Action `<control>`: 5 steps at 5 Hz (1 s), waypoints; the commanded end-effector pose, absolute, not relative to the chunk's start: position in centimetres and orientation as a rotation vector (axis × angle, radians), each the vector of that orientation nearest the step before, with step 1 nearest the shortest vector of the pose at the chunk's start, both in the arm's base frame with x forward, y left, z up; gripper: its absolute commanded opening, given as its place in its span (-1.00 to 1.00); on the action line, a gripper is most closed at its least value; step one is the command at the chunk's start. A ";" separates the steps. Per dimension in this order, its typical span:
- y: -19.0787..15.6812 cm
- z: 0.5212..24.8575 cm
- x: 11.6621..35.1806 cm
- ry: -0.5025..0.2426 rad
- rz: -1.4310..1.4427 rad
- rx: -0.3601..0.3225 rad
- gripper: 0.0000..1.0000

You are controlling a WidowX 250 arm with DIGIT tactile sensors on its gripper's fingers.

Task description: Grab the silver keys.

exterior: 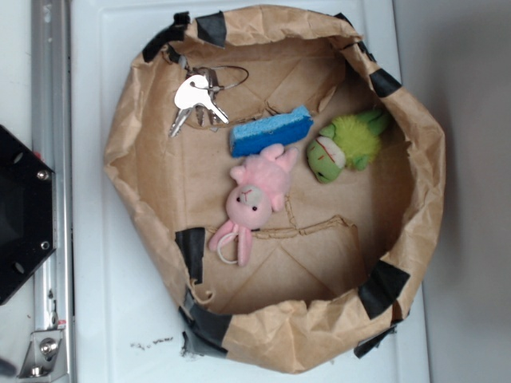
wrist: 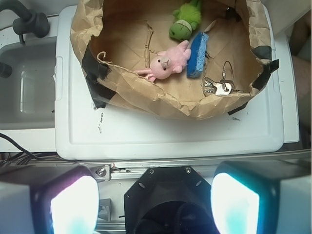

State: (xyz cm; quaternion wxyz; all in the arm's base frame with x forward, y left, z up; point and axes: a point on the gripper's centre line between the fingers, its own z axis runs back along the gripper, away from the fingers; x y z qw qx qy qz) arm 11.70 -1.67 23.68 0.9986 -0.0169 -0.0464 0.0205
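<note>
Silver keys (wrist: 218, 87) lie ahead and right of the gripper (wrist: 155, 204), well apart, beside the bag wall (wrist: 204, 111). Jaws stand wide, empty. Descend clear of the sponge (wrist: 197, 54), straddling the key blades.

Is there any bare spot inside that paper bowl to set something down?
Yes. The bowl floor below the pink bunny is bare, out to the taped rim. A smaller patch lies between the silver keys and the bunny, along the wall. It is crowded where the blue sponge, bunny and green toy cluster.
</note>
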 end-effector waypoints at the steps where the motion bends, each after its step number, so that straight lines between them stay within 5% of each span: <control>1: -1.7 23.7 11.7 -0.093 0.041 -0.034 1.00; 3: -0.2 20.7 21.2 -0.179 0.020 -0.023 1.00; 5: 3.0 17.9 23.6 -0.144 0.054 0.075 1.00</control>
